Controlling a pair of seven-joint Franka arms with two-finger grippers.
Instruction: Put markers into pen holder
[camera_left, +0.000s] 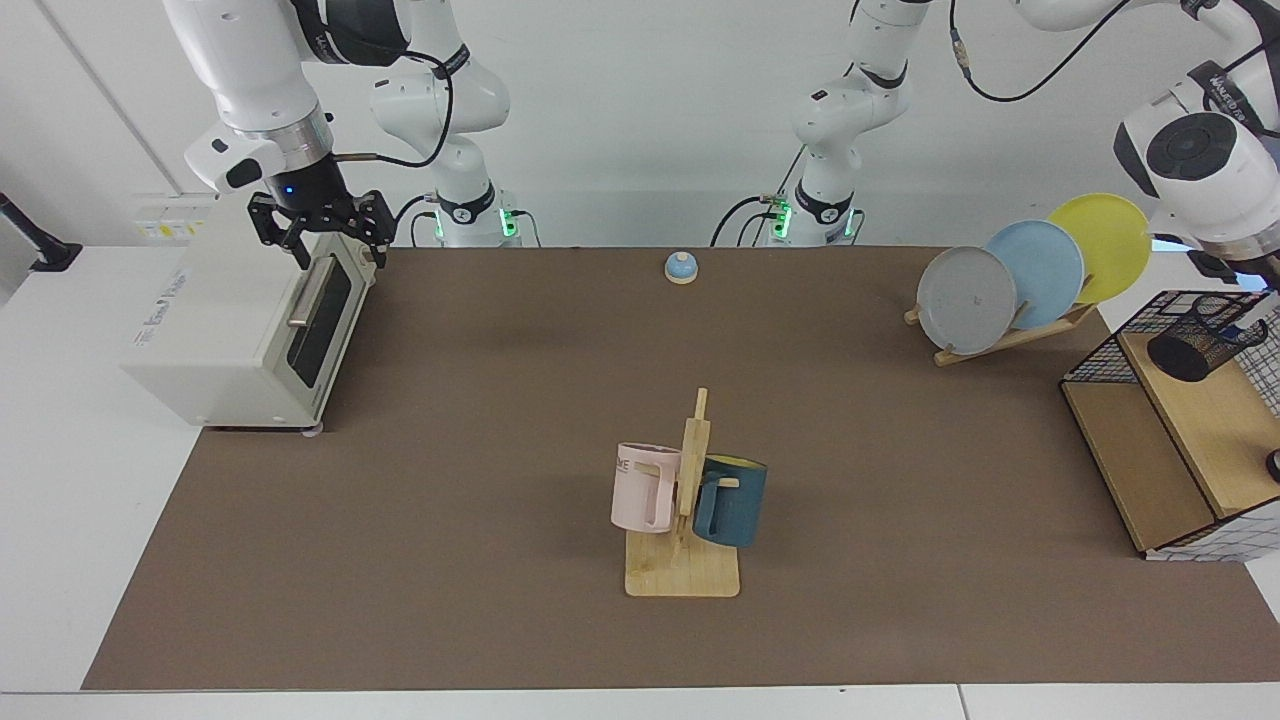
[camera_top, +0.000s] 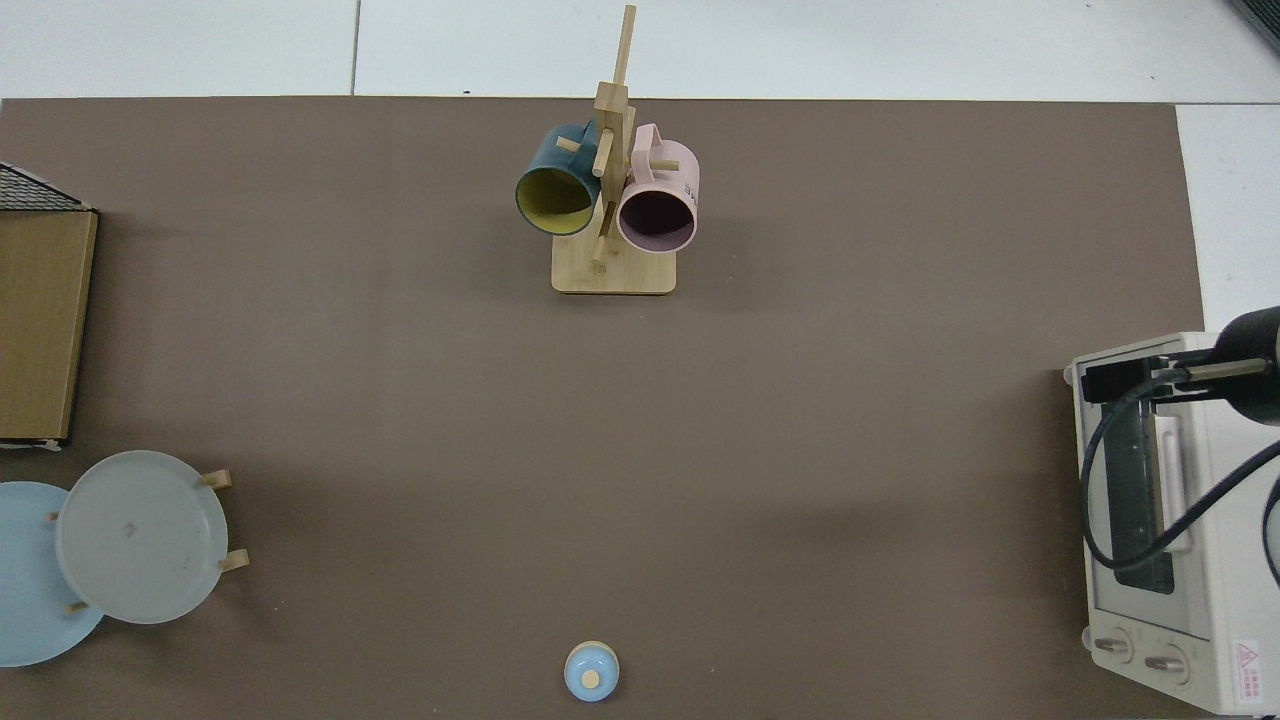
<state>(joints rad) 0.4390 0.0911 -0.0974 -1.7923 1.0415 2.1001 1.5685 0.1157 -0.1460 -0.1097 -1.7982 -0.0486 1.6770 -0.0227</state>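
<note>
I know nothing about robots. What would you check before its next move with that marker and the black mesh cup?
1. Pen holder standing on the wire rack's wooden shelf: ok.
2. Marker fully inside the holder: only a blue bit shows at its rim, cannot tell.
3. Left hand free of the marker: mostly cut off at the picture's edge, cannot tell.
4. Right hand out of the way: open and empty above the toaster oven, ok.

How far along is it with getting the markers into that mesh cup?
One marker is going into the pen holder on the rack. The right end effector hangs open above the toaster oven, and the left one, out of view, most likely still holds the marker. No other markers are visible.
</note>
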